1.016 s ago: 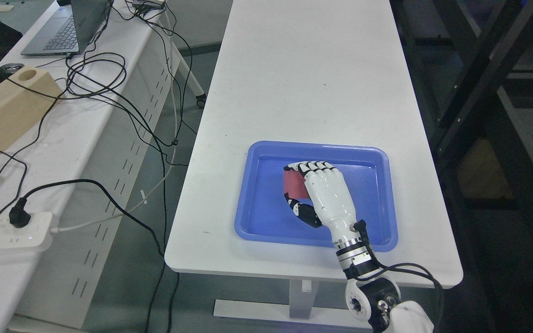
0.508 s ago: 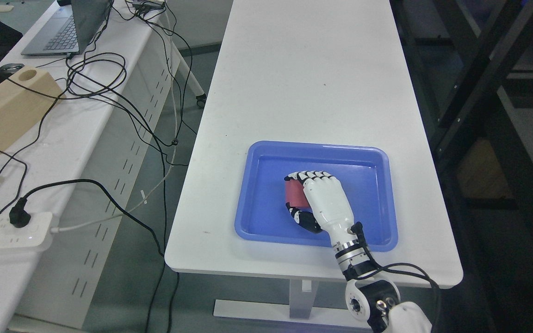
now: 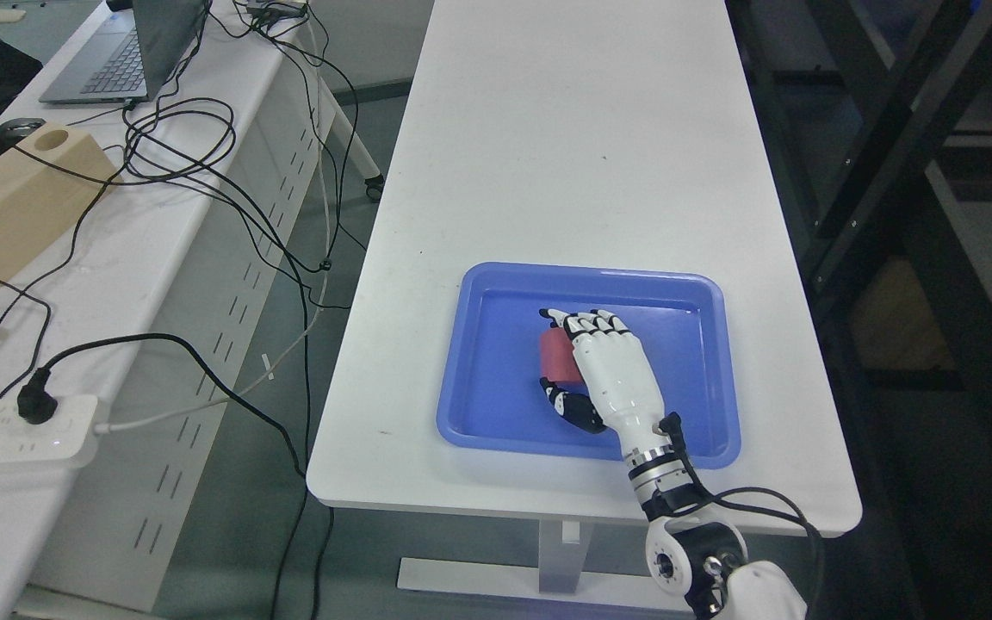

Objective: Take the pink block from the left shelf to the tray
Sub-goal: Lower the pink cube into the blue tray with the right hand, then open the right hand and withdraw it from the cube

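1. Head view, where the task's thing is: the small pink rectangular block (image 3: 555, 358) lies inside the shallow blue plastic tray (image 3: 496, 284), a little left of the tray's middle, in the lower centre of the frame. Only its left part shows; the rest is hidden under the palm. It appears to sit on or just above the tray floor, but contact cannot be confirmed from this angle.

2. Head view, the working hand: the white-and-black right robot hand (image 3: 604, 370) reaches up from the lower right of the frame over the near rim of the tray. Its fingers (image 3: 586, 323) stretch past the block's far edge, fairly straight rather than curled tight, and the black thumb sits just below the block's near edge. It looks like a loosening hold, cupped around the block rather than squeezing it; whether the pads press the block cannot be told.

3. Head view, the relation that matters: the block lies directly left of the palm, bracketed between fingers above and thumb below. Its visible long side runs up-frame, roughly along the hand. A clean withdrawal would likely go toward the lower right, away from the block.

4. Head view, the rest: the tray sits on the long white counter (image 3: 573, 129). No left arm shows.
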Controlling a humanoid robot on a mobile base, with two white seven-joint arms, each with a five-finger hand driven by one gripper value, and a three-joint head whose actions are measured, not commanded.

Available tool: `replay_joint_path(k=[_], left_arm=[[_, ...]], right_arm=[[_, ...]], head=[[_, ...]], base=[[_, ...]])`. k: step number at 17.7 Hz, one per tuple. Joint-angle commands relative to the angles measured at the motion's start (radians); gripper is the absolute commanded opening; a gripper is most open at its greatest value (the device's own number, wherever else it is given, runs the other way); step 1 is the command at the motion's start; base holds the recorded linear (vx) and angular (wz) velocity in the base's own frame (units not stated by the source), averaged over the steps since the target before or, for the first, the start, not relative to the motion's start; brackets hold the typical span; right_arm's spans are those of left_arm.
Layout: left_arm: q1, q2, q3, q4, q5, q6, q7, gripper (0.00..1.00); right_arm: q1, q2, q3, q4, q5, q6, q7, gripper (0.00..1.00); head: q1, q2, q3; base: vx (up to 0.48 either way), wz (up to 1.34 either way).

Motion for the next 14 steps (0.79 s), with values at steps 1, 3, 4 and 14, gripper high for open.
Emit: replay_joint_path(k=[1,3,4,14], left_arm=[[-0.018,0.017,0.000,-0.017,0.000,0.000,0.000,1.00],[-0.018,0.017,-0.001,-0.017,0.000,0.000,0.000,1.00],[-0.018,0.017,0.000,-0.017,0.000,0.000,0.000,1.00],[-0.018,0.017,0.000,-0.017,0.000,0.000,0.000,1.00]], right_arm=[[0.035,-0.017,-0.040,-0.015,-0.077,0.001,-0.001,0.82],[0.039,-0.017,-0.043,-0.029,-0.095,-0.002,-0.002,0.86],[0.042,-0.017,-0.045,-0.034,-0.106,-0.002,-0.002,0.87],[0.064,-0.017,-0.285,-0.085,-0.751,-0.026,0.206,0.99]], head=[[0.0000,0.000,0.000],[0.0000,0.000,0.000],[0.0000,0.000,0.000],[0.0000,0.000,0.000]], base=[[0.000,0.00],[0.000,0.00],[0.000,0.00],[0.000,0.00]])
